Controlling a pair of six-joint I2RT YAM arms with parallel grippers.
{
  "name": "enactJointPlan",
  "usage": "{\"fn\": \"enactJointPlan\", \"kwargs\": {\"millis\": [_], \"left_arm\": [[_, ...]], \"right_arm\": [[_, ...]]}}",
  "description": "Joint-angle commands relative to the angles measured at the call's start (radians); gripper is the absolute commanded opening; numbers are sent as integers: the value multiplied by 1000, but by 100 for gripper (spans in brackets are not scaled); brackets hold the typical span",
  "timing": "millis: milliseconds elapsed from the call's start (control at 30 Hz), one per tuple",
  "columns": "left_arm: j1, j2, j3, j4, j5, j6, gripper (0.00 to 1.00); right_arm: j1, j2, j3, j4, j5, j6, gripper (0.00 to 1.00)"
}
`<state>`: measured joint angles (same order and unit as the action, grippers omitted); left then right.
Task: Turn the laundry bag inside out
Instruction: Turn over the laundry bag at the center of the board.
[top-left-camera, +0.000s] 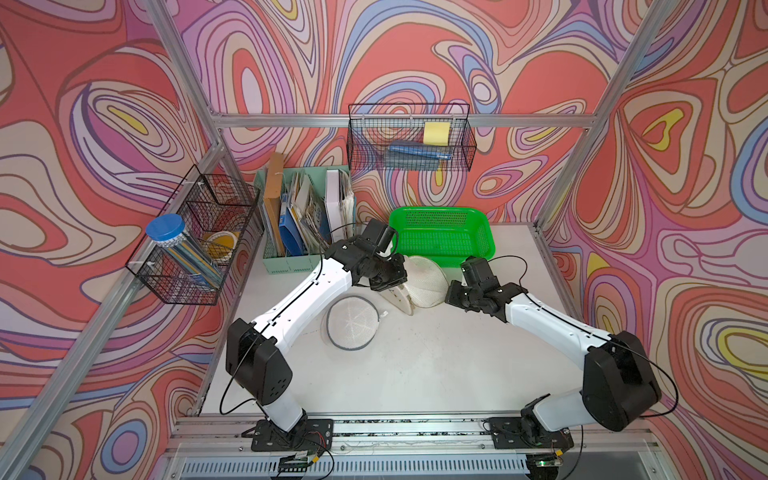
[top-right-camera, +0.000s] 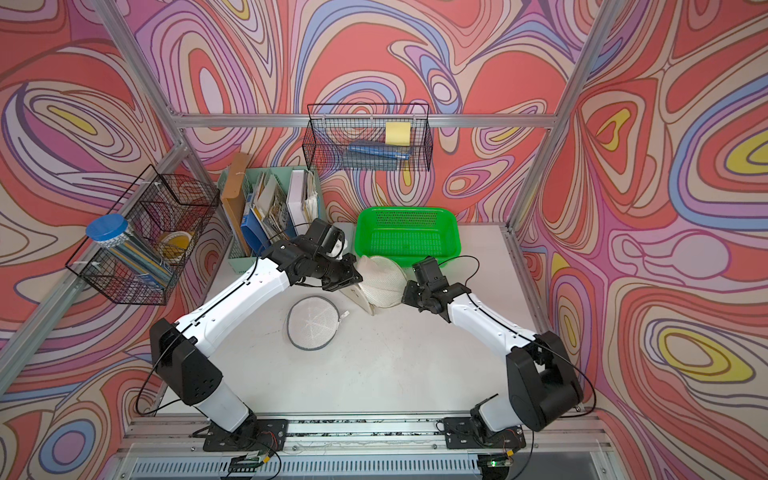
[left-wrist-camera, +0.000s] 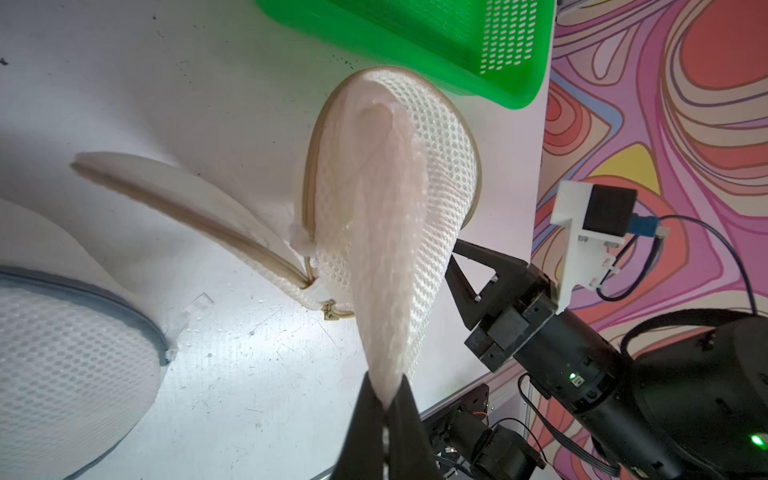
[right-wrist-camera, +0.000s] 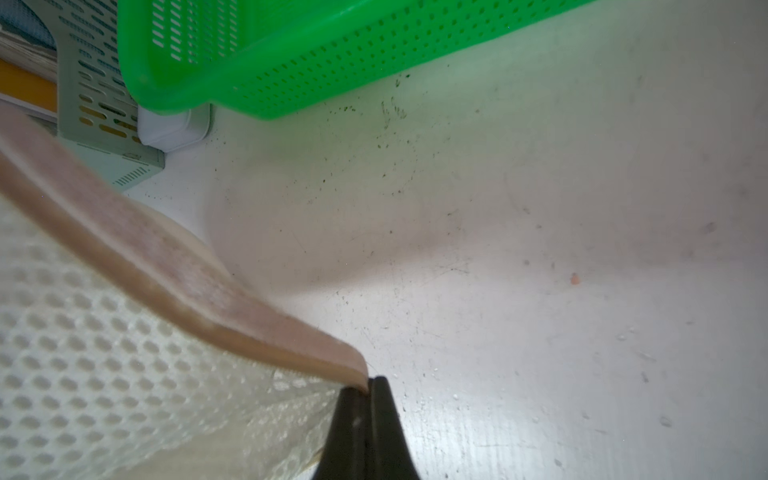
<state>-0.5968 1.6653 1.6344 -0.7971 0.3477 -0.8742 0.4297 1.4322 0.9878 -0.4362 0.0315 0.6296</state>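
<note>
**Item 1: laundry bag** (top-left-camera: 426, 282). Round, cream honeycomb mesh with a tan zip binding. You find it at the rear middle of the worktop (top-left-camera: 415, 365), just in front of the green basket (top-left-camera: 432, 210) and between the two arms. The zip is open, and one half folds out as a flap toward the left arm.

**Item 2: left tool** (left-wrist-camera: 386, 401). Clenched on a pinch of the bag's mesh, which is drawn up into a taut cone.

**Item 3: right tool** (right-wrist-camera: 368, 388). Clenched on the bag's tan-bound rim, on the side opposite the flap.

**Item 4: second mesh bag** (top-left-camera: 351, 322). Round, white, grey-rimmed, lying flat on the worktop. It sits nearer you than Item 1, apart from it and beside the left forearm.

**Item 5: file organiser** (top-left-camera: 291, 264). Mint green, at the rear left, holding folders and papers. You cannot read their print at this size.

**Item 6: wire basket on the back wall** (top-left-camera: 411, 166). Holds a yellow pad (top-left-camera: 436, 133) and blue items.

**Item 7: wire basket on the left wall** (top-left-camera: 195, 266). Holds a blue-lidded jar (top-left-camera: 165, 227). No label on it is legible.
</note>
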Motion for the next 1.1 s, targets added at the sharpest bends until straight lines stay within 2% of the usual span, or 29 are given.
{"fn": "enactJointPlan", "kwargs": {"millis": [0, 233, 300, 367, 433, 533, 567, 633, 700, 767, 933, 1067], "left_arm": [[0, -10, 57, 68, 106, -38, 0], [-48, 136, 276, 241, 276, -100, 0], [-54, 158, 292, 277, 307, -115, 0], [-51, 152, 250, 282, 311, -100, 0], [-38, 125, 149, 290, 297, -63, 0], [-4, 98, -22, 315, 309, -19, 0], [7, 87, -76, 334, 318, -11, 0], [26, 60, -204, 412, 346, -1, 0], [44, 32, -303, 471, 348, 3, 0], [59, 7, -369, 510, 350, 10, 0], [83, -25, -450, 555, 353, 46, 0], [88, -22, -458, 549, 355, 86, 0]], "right_arm": [[-29, -92, 58, -125, 207, -92, 0], [-88, -241, 176, -280, 313, -204, 0], [-88, -275, 193, -290, 315, -220, 0], [-88, -290, 194, -290, 289, -223, 0], [-88, -283, 172, -278, 228, -223, 0], [-87, -263, 101, -226, 86, -199, 0], [-86, -255, 77, -205, 45, -185, 3], [-85, -233, 28, -149, -63, -166, 26], [-86, -213, -8, -112, -141, -153, 43], [-85, -198, -31, -104, -176, -139, 53], [-87, -217, -68, -88, -203, -117, 70], [-118, -131, -66, -110, -217, -80, 68]]}}
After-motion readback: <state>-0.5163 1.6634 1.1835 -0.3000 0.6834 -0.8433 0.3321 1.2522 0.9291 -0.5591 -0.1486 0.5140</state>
